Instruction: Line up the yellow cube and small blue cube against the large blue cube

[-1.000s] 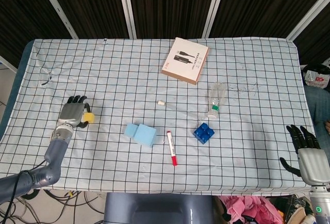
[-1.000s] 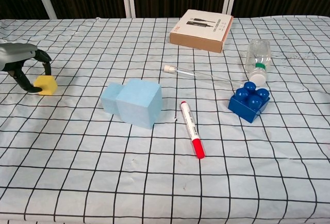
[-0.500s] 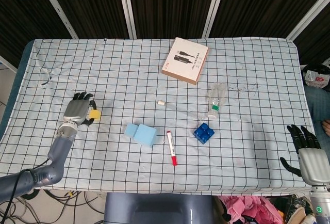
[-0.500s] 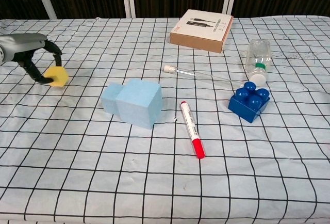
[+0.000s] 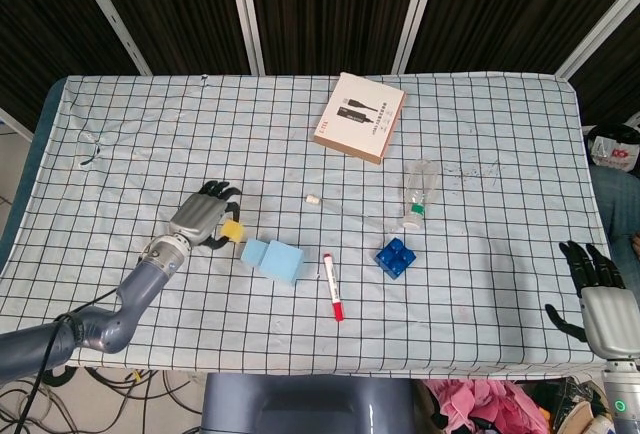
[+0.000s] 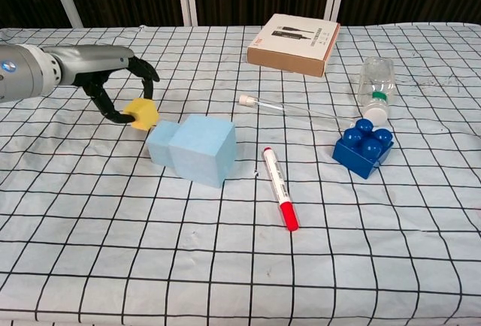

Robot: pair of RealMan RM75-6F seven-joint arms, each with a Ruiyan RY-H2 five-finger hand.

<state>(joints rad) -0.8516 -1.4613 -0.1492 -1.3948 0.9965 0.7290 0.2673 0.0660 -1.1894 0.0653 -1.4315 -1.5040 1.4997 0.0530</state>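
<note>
My left hand [image 5: 203, 219] [image 6: 120, 86] pinches the yellow cube [image 5: 232, 230] [image 6: 142, 113] and holds it just above the cloth, right beside the small light-blue cube [image 5: 254, 252] [image 6: 160, 144]. That small cube sits flush against the left side of the large light-blue cube [image 5: 285, 262] [image 6: 203, 149] near the table's middle. My right hand [image 5: 598, 299] rests open at the front right corner in the head view, far from the cubes and holding nothing.
A red-capped marker [image 5: 332, 288] [image 6: 279, 188] lies right of the large cube. A dark blue toy brick [image 5: 396, 256] [image 6: 364, 146], a clear bottle [image 5: 418, 192] [image 6: 375, 86], a thin glass tube [image 6: 289, 107] and a cardboard box [image 5: 359, 116] [image 6: 294, 43] lie further right and back.
My left hand has carried the yellow cube rightward from the table's left side to just beside the small blue cube. The right hand has stayed put.
</note>
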